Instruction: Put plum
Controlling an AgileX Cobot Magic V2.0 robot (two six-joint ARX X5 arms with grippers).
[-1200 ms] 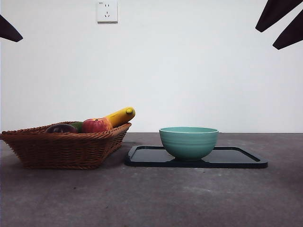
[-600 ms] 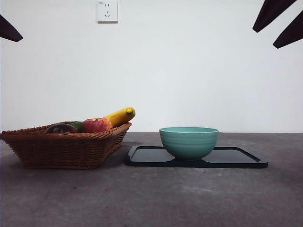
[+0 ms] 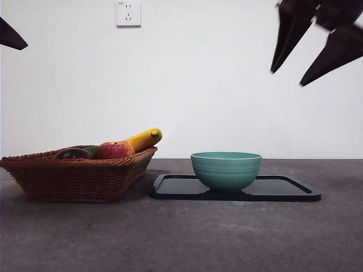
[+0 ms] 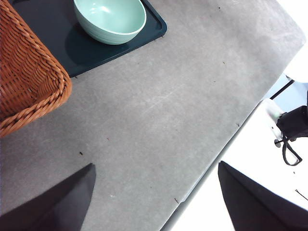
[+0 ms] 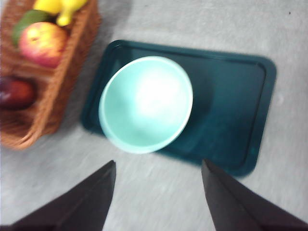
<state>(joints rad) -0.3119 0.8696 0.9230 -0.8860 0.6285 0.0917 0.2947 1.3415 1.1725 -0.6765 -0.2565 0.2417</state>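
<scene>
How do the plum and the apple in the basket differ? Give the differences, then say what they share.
Colour: the plum is dark purple-maroon all over; the apple is red with yellow patches.
Place: the apple lies next to the banana; the plum lies on the apple's far side from it.
Height: in the front view the apple rises higher above the rim than the plum.
Shared: both are round, lie in the wicker basket, and are untouched by either gripper.

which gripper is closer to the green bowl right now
Right. The right gripper, jaws open, hangs high above the bowl. The left gripper, also open, waits over bare table beyond the basket.
</scene>
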